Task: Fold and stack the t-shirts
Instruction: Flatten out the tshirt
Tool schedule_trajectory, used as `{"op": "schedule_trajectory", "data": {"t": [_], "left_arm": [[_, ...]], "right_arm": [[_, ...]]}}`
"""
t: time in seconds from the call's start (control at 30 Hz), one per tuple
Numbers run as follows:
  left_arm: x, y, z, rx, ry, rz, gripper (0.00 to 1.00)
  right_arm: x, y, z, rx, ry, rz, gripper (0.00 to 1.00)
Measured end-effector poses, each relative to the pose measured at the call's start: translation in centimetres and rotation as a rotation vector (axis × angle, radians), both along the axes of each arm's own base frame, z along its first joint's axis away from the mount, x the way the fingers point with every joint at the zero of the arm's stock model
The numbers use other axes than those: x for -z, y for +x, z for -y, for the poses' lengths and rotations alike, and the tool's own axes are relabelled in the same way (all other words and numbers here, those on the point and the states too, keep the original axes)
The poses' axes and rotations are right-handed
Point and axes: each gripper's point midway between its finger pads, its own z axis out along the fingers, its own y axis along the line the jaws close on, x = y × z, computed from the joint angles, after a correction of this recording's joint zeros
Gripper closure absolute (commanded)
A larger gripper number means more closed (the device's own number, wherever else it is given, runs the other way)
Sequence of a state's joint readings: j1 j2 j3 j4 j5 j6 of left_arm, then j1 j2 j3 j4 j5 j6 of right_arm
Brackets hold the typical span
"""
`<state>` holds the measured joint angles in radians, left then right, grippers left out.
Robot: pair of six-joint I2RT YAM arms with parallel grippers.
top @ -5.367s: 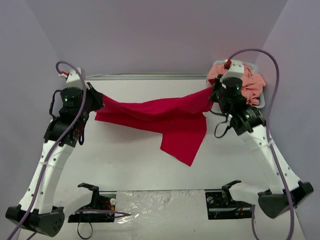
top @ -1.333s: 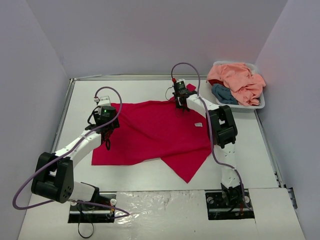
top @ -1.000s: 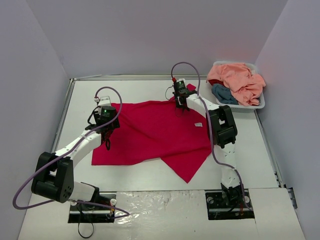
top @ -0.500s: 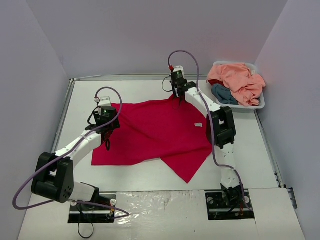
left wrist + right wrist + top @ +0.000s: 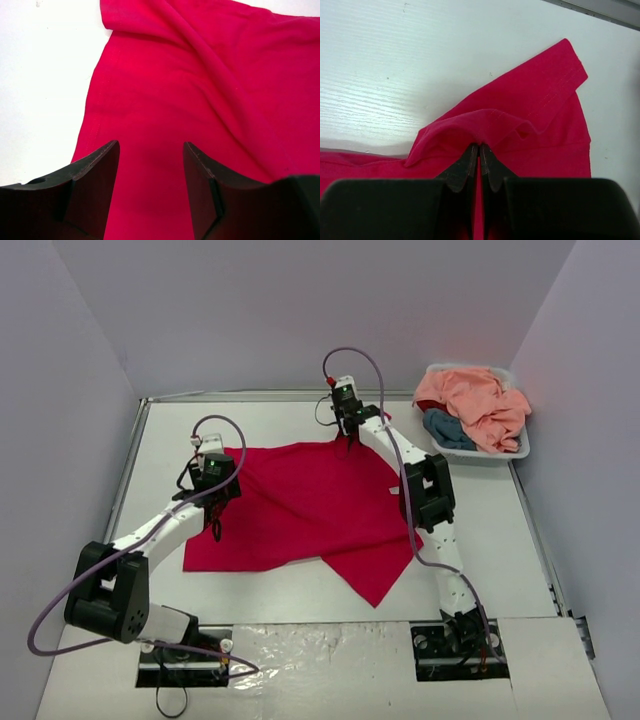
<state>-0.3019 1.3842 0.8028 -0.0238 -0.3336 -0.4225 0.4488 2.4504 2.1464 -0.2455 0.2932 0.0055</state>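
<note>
Right tool (image 5: 347, 438) farther left, rearward

Plain lavender-grey walls (image 5: 300, 310) enclose a white counter (image 5: 280, 420) on three sides under soft, even light; a thin metal strip (image 5: 260, 394), possibly a rail, runs along its far edge.

Matt cloth t-shirt (image 5: 200, 100) (stitched hem) on smooth table (image 5: 395, 55).
</note>
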Motion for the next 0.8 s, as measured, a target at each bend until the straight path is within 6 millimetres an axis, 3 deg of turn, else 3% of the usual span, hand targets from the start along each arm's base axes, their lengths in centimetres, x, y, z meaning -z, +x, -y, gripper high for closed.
{"op": "schedule_trajectory", "data": {"t": [0.5,0.8], "left_arm": [[0.8,0.3,0.7,0.019,-0.002,-0.01,0.48],[2.0,0.3,1.2,0.033,0.002,-0.039,0.48]], "right_arm": [[-1.3,3.1,-1.2,-0.021,-0.021,0.079,1.0],[0.0,4.2,-1.8,-0.046,-0.042,0.093,1.0]]}}
